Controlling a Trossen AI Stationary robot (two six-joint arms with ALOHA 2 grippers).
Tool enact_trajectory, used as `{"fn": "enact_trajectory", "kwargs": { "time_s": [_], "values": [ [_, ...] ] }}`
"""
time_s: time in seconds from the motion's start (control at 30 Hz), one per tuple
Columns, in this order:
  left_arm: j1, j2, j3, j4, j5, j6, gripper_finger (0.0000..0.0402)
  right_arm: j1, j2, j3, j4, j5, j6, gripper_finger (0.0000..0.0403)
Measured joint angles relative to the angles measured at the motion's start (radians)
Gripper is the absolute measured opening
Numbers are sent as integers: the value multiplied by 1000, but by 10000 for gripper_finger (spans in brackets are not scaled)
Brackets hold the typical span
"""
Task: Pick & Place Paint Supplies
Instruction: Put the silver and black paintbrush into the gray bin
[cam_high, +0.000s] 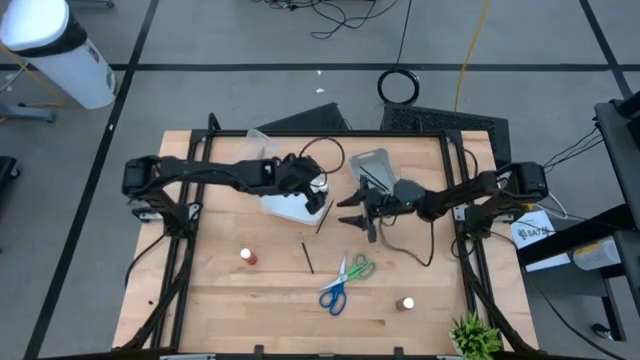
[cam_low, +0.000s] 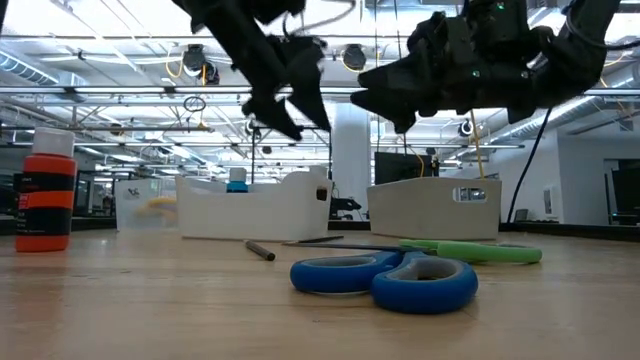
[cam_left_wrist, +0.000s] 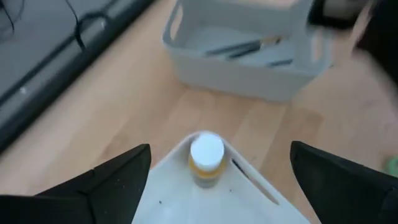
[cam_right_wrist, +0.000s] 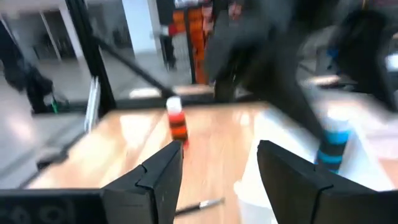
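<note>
From above, can see the left claw (cam_high: 318, 192) hanging over the white bin (cam_high: 285, 205), and the right claw (cam_high: 358, 215) just beside that bin, on the side of the grey bin (cam_high: 372, 165). Only through the left wrist view, can look down into the white bin: holds there a white-capped orange paint bottle (cam_left_wrist: 206, 158) standing upright while a thin brush (cam_left_wrist: 252, 180) lies outside along the wall, with the left fingers (cam_left_wrist: 106, 186) spread wide apart and gripping nothing. Only through the right wrist view, can confirm the right claw open too, nothing between its fingers (cam_right_wrist: 155, 180), and a blue paint bottle (cam_right_wrist: 333, 146) upright inside the white bin. Grey bin carries some dark brushes (cam_left_wrist: 239, 48). On the wooden counter (cam_high: 200, 300), out in front of the white bin, can find a red paint bottle (cam_high: 247, 257), a loose brush (cam_high: 308, 257), green scissors (cam_high: 358, 268) touching blue scissors (cam_high: 333, 297), and farther off a white-capped bottle (cam_high: 406, 303). From counter height, shows behind the bins a large hall with ceiling trusses and lamps.
</note>
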Motion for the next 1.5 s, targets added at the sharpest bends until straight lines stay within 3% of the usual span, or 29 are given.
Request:
{"fn": "enact_trajectory", "kwargs": {
  "time_s": [0.2, 0.3, 0.53, 0.73, 0.97, 1.17, 1.5],
  "values": [
    [-96, -129, -26, 104, -31, 107, 397, 178, 51, 270, -575, 263, -189, 183],
    [-145, -197, -65, 181, -32, 163, 397, 225, 139, 379, -702, 351, -202, 178],
    [-216, -314, -132, 180, -35, 192, 397, 238, 387, 561, -707, 277, -181, 159],
    [-234, -348, -166, 176, -37, 170, 397, 238, 542, 708, -749, 438, 8, 122],
    [-259, -343, -188, 175, -37, 72, 397, 264, 564, 726, -817, 456, 154, 109],
    [-326, -341, -193, 177, -44, 39, 397, 325, 565, 723, -815, 458, 230, 131],
    [-455, -341, -193, 181, -192, -12, 397, 382, 663, 732, -762, 554, 305, 149]
  ]
}}
